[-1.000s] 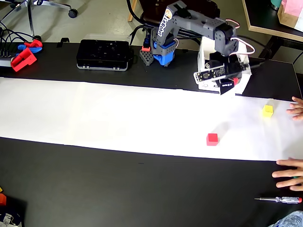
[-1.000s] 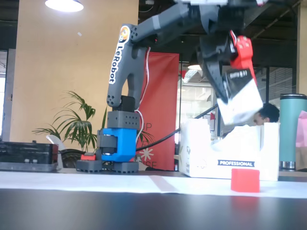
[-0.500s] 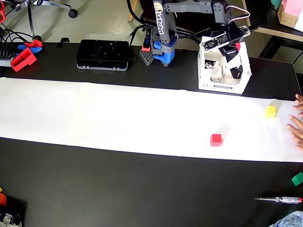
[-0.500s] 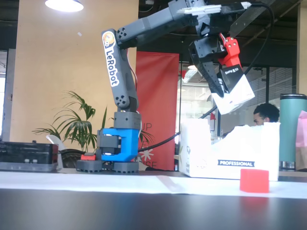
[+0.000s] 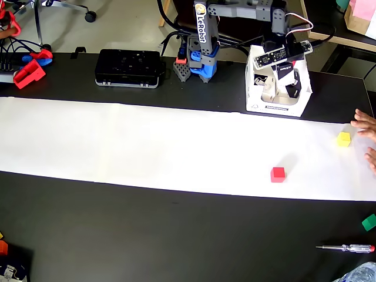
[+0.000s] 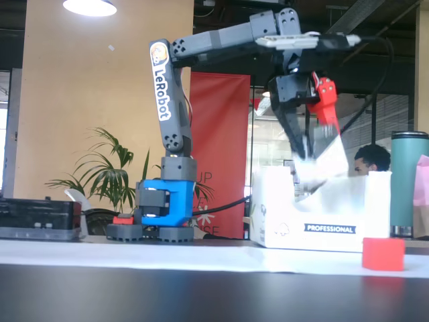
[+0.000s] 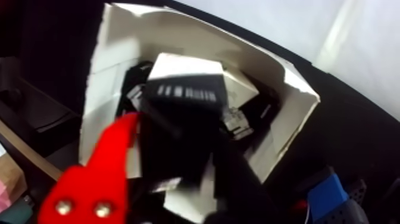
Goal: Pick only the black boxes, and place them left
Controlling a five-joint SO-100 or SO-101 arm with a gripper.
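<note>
The end effector (image 7: 172, 149) is clamped on a black box (image 7: 181, 119), red finger (image 7: 101, 173) on its left side in the wrist view, right over the white carton (image 5: 276, 107) on the bench (image 5: 176, 235); more black boxes (image 7: 250, 119) lie jumbled inside it; out on the white paper strip (image 5: 147, 147) sit a red cube (image 5: 278, 174) and a yellow cube (image 5: 343, 139), with a person's hand (image 5: 367, 122) at the yellow one.

A red cube (image 5: 278, 174) and a yellow cube (image 5: 343, 139) lay on white paper (image 5: 147, 144); a screwdriver (image 5: 346, 248) lay nearby.
</note>
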